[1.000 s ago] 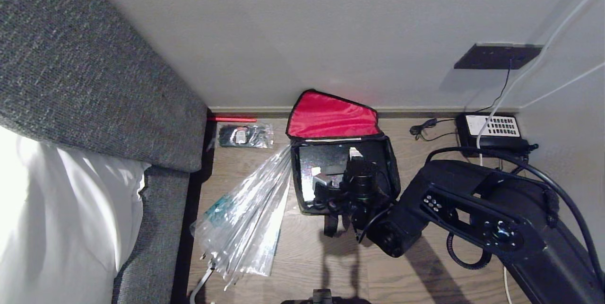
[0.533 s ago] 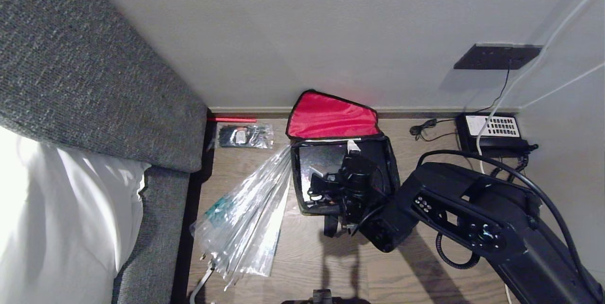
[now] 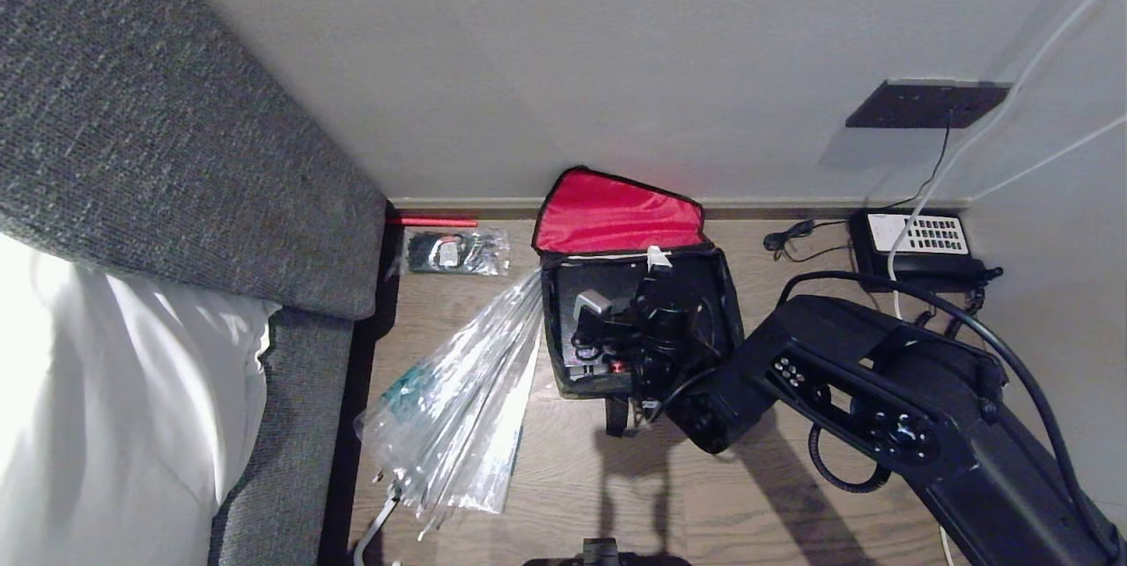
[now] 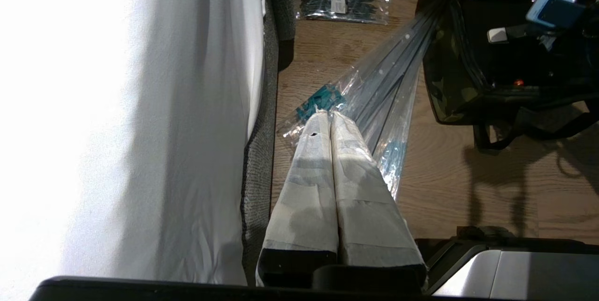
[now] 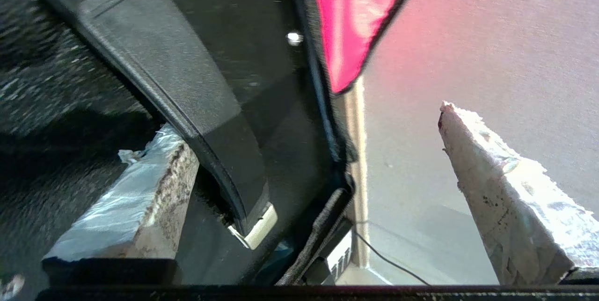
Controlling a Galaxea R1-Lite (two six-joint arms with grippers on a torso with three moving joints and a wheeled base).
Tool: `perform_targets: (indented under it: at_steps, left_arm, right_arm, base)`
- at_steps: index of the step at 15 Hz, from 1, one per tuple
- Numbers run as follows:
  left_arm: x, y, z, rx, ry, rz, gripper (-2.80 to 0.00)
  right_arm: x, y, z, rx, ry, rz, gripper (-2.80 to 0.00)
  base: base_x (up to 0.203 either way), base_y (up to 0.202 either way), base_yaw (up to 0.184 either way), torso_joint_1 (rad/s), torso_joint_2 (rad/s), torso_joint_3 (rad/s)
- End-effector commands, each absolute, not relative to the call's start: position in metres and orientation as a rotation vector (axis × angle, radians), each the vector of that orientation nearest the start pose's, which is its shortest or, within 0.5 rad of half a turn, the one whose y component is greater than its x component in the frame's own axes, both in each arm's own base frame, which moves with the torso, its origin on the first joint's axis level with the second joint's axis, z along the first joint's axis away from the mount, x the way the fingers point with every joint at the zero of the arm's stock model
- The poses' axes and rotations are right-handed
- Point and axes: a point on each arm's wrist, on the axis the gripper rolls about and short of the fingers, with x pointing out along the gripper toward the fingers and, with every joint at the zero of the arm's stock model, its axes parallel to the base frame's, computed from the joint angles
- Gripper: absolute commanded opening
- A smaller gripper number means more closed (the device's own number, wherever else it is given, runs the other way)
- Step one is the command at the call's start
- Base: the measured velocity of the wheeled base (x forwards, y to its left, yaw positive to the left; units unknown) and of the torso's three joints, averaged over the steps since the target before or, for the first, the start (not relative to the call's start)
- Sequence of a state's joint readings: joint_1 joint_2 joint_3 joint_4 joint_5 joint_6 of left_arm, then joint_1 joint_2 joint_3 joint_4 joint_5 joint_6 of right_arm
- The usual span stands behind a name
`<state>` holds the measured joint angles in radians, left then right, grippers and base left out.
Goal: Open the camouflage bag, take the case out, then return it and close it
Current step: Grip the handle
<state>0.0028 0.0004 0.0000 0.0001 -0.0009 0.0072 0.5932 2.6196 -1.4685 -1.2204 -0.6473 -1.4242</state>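
The right gripper (image 3: 656,271) is being held inside the open camouflage bag (image 3: 726,302), with its jaws spread wide and nothing clasped between them. In the right wrist view one taped fingertip (image 5: 140,198) is lying just beside the handle (image 5: 187,99) of the case (image 5: 262,34) — whether it is touching cannot be told — while the other fingertip (image 5: 500,188) is standing well clear, out beyond the bag's rim, against the wall (image 3: 616,47). The case (image 3: 568,302) is lying flat in the bag, and the red-lined lid (image 3: 616,218) is being propped upright against the wall. The bag is sitting on the wooden floor (image 3: 563,478) near its far edge, where the floor is met by the wall. A clear plastic umbrella (image 3: 458,407) is lying just beside the bag's left side, between it and the grey sofa (image 3: 176,152). A telephone (image 3: 920,245) is resting in the far right corner of the floor. The left gripper (image 4: 327,118) is being kept back, well short of the umbrella — its two pads pressed together, empty.
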Motion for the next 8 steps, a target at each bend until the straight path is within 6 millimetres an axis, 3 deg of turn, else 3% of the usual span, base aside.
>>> perform_targets:
  at_steps: [1,8]
  left_arm:
    - [-0.023,0.000,0.075,0.008,0.000,0.002,-2.80]
    - [-0.023,0.000,0.075,0.008,0.000,0.002,-2.80]
  right_arm:
    - [0.422,0.268,0.039,-1.363,-0.033,-0.112,0.00]
    - [0.435,0.271,0.050,-1.333,-0.023,-0.167,0.00]
  base:
    - [0.000,0.000,0.000,0.000,0.00,0.000]
    - [0.000,0.000,0.000,0.000,0.00,0.000]
